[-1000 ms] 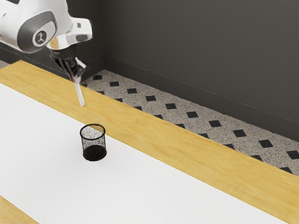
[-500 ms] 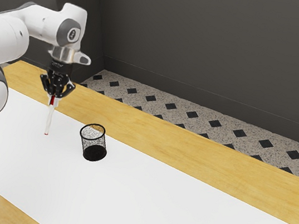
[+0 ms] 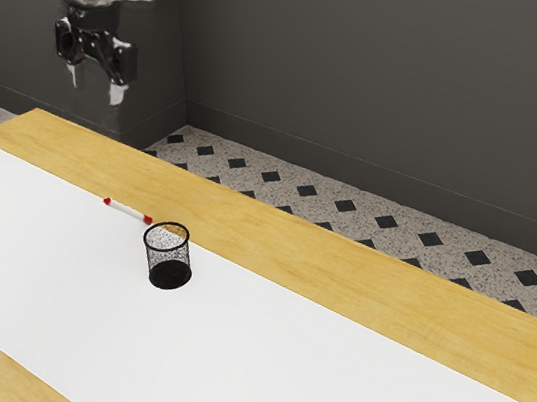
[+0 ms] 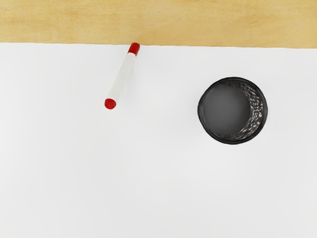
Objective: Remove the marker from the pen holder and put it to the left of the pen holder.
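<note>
Since the hand [image 3: 95, 86] hangs with fingers parted, nothing supports the marker [image 4: 122, 78], which sits outside the pen holder [image 4: 233, 111], apart from it, and looks tilted, so it could topple and roll across the desk [image 3: 367, 287].

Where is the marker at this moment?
The marker is on the exterior view's left of the pen holder, outside it, near the border between the white surface and the wood.

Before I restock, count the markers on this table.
1: a white marker with red ends, beside the black pen holder and apart from it, near the wooden strip. The holder is empty.
</note>
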